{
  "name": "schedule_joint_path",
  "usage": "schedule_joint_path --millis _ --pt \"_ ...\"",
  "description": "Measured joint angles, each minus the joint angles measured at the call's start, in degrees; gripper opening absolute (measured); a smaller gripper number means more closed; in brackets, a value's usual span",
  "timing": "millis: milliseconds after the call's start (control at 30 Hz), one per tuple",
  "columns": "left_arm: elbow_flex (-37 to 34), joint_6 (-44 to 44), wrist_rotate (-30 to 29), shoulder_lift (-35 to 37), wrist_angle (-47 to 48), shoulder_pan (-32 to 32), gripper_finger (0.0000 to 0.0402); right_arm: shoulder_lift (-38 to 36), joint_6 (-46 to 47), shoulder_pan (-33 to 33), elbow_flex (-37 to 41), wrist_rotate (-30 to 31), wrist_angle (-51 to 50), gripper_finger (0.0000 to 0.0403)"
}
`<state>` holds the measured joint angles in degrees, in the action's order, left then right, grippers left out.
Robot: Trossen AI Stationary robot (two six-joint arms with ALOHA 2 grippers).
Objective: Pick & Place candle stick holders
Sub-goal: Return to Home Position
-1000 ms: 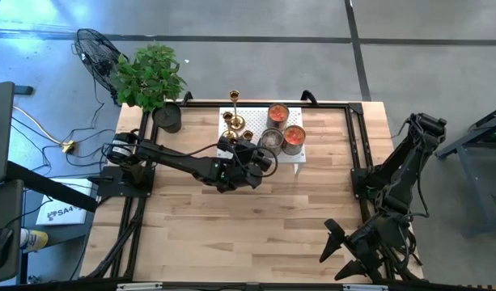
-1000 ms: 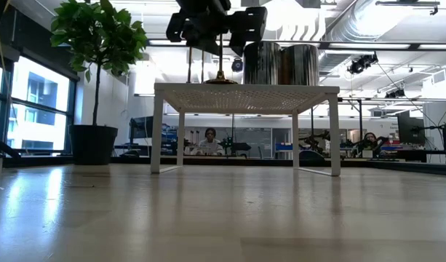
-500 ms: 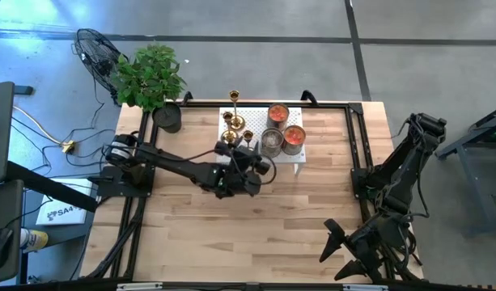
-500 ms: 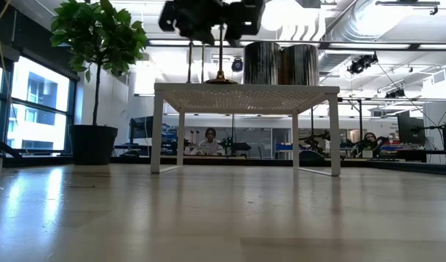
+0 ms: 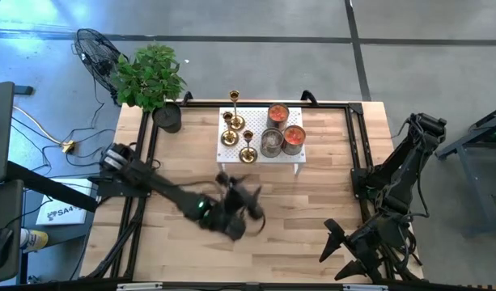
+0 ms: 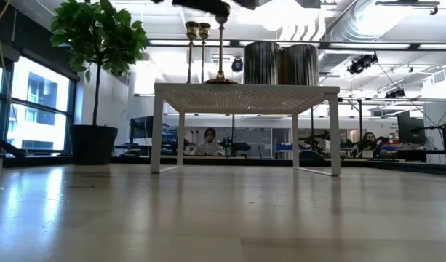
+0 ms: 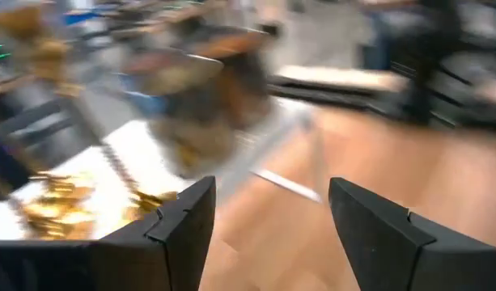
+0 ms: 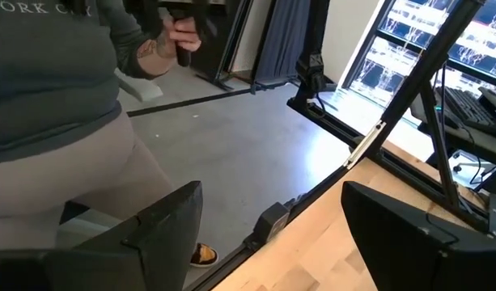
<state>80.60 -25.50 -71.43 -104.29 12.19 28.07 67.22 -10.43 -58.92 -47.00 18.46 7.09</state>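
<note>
Left fingers are spread wide with nothing between them, hanging over the middle of the table on a long reach from the left side. They sit in front of the shelf, toward the near edge, and well apart from it. From table height they only poke in at the very top, higher than the shelf.

All the holders stand upright on the left half of the small white shelf at the far side of the table. The tallest is at the shelf's far left corner, and the others are bunched close together toward the front. Three jars take up the right half, just beside the holders.

Bare wood runs from the shelf's front legs to the near edge and out to both sides. Dark rails line the left, right and far edges. A potted plant fills the far left corner.

Right fingers are also apart and empty, parked at the near right corner by the rail, far from the shelf. Past that corner a person in a grey top stands on the floor.
</note>
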Motion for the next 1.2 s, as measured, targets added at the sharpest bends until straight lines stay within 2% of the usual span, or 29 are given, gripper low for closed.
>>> schedule_joint_path --millis 100,167,267,400,533,733,800,1033,1200 --pt "0.0 3.3 4.7 0.4 2.9 5.3 0.0237 0.0 0.1 0.0 0.0 0.0 0.1 0.0291" --pt "0.0 6.8 5.2 0.6 4.0 8.9 0.0237 0.0 0.3 0.0 0.0 0.0 1.3 0.0291" --pt "0.0 10.7 0.5 0.7 4.6 13.7 0.0237 0.0 0.2 0.0 0.0 0.1 5.4 0.0291" --pt "0.0 10.9 -7.6 1.1 3.8 18.0 0.0237 0.0 -0.4 0.0 0.0 2.5 6.7 0.0291" --pt "0.0 10.3 -8.2 1.0 3.9 20.0 0.0237 0.0 -0.5 0.8 0.0 5.4 6.1 0.0291" --pt "0.0 10.2 1.2 1.0 3.8 19.9 0.0237 0.0 -1.5 2.4 0.0 5.6 6.7 0.0291" --pt "0.0 10.3 2.5 1.0 3.5 19.9 0.0237 0.0 -2.4 3.5 0.0 5.6 7.9 0.0291" --pt "0.0 15.4 11.5 1.0 -2.4 19.9 0.0237 0.0 -7.5 8.2 0.0 5.6 13.6 0.0291" --pt "0.1 23.2 11.9 0.9 -10.5 19.9 0.0235 0.0 -7.6 9.5 0.0 7.1 13.8 0.0287"
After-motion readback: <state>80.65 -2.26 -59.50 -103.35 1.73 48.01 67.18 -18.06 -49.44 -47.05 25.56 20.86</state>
